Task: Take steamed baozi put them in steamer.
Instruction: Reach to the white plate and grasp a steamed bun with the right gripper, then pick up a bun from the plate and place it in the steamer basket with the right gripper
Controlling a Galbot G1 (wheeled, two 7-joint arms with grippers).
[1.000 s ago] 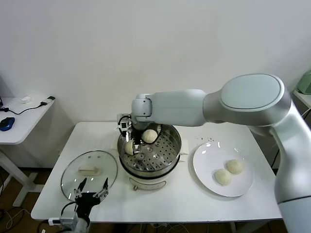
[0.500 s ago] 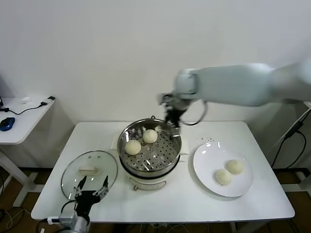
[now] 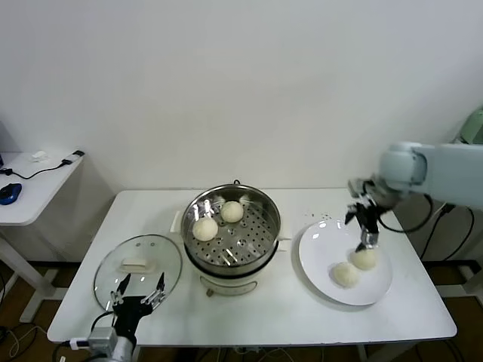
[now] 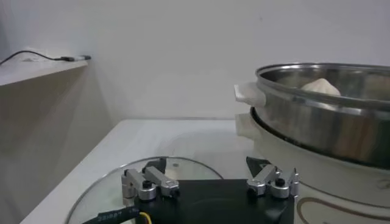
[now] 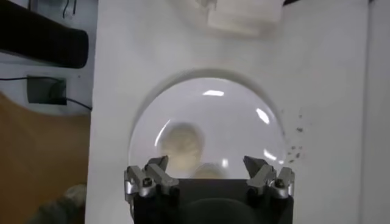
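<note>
Right gripper [image 3: 367, 240]: fingers spread, empty, just above a plate bao [image 3: 364, 259].
Left gripper [image 3: 137, 292]: fingers spread, idle by lid [image 3: 138, 266].
Baozi: two in steamer [image 3: 232, 235], two on plate [image 3: 317, 260].

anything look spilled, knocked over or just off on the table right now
Nothing much stands out. The steamer sits upright with two buns on its tray, two more lie on the plate, and the glass lid rests flat beside the steamer. Only oddity: a few dark specks near the plate's far edge. The right gripper hangs open over the plate.
</note>
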